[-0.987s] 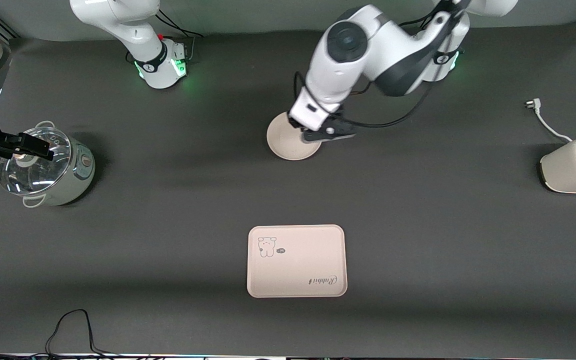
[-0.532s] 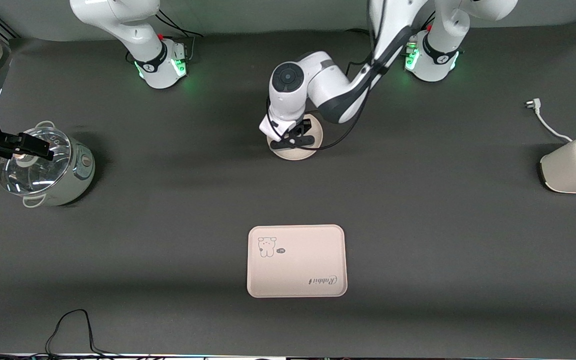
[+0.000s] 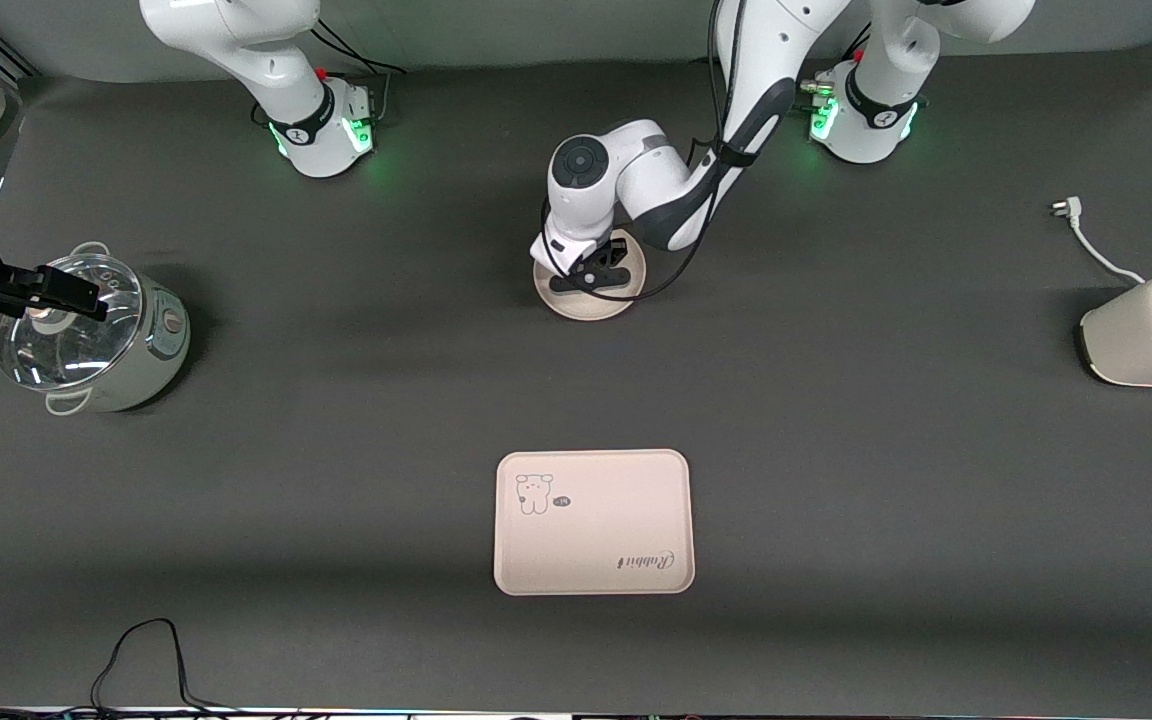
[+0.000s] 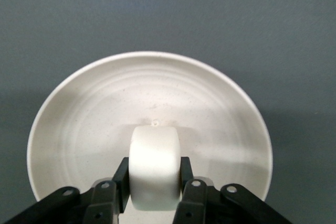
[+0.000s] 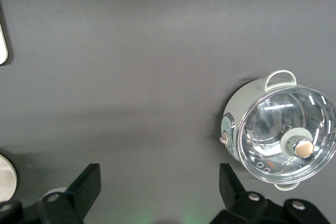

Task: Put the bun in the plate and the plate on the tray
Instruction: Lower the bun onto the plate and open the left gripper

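My left gripper is shut on the off-white bun and holds it low over the middle of the round cream plate. In the left wrist view the black fingers clamp the bun's two sides, with the plate right under it. I cannot tell whether the bun touches the plate. In the front view the gripper hides the bun. The cream-pink tray with the bear drawing lies nearer to the front camera than the plate. My right gripper is open, empty and waits high up at the right arm's end.
A pot with a glass lid stands at the right arm's end; it also shows in the right wrist view. A white toaster with its cord and plug stands at the left arm's end. A black cable lies by the near edge.
My left arm swung from the plate's edge to over its middle and came down with the bun. The right arm, plate and tray have not moved.
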`<act>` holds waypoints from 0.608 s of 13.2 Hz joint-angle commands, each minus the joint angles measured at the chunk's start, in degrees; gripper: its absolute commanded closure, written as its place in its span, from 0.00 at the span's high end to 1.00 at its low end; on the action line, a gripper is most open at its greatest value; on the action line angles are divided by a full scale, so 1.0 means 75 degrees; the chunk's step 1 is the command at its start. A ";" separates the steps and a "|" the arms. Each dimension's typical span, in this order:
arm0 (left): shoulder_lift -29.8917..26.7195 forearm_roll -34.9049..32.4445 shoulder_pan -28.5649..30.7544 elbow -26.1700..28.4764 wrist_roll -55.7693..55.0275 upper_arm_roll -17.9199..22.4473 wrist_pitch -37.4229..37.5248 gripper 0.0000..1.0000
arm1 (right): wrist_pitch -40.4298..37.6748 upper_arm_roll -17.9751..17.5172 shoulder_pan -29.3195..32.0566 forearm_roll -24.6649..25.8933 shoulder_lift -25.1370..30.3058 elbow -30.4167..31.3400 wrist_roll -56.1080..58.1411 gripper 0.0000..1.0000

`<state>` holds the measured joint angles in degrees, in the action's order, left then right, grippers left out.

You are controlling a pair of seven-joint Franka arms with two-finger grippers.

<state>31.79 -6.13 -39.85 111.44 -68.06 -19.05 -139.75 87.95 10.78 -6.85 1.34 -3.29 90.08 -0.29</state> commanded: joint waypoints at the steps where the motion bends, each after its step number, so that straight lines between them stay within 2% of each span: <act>1: -0.0008 -0.0237 -0.0183 0.0339 -0.0219 0.0126 -0.0502 0.74 | 0.0062 -0.0032 0.0034 0.0067 0.0122 0.0118 0.0156 1.00; 2: -0.0020 -0.0237 -0.0171 0.0340 -0.0230 0.0126 -0.0468 1.00 | 0.0074 -0.0032 0.0034 0.0067 0.0110 0.0118 0.0144 1.00; 6: -0.0183 -0.0237 -0.0112 0.0328 -0.0266 0.0126 -0.0340 1.00 | 0.0074 -0.0032 0.0034 0.0067 0.0098 0.0118 0.0144 1.00; 8: -0.0417 -0.0237 -0.0008 0.0247 -0.0266 0.0115 0.0045 1.00 | 0.0074 -0.0032 0.0034 0.0067 0.0098 0.0118 0.0144 1.00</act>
<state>31.52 -6.71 -40.12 113.26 -68.41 -18.53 -142.23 87.95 10.79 -6.85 1.34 -3.29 90.11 -0.29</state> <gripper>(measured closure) 0.000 0.000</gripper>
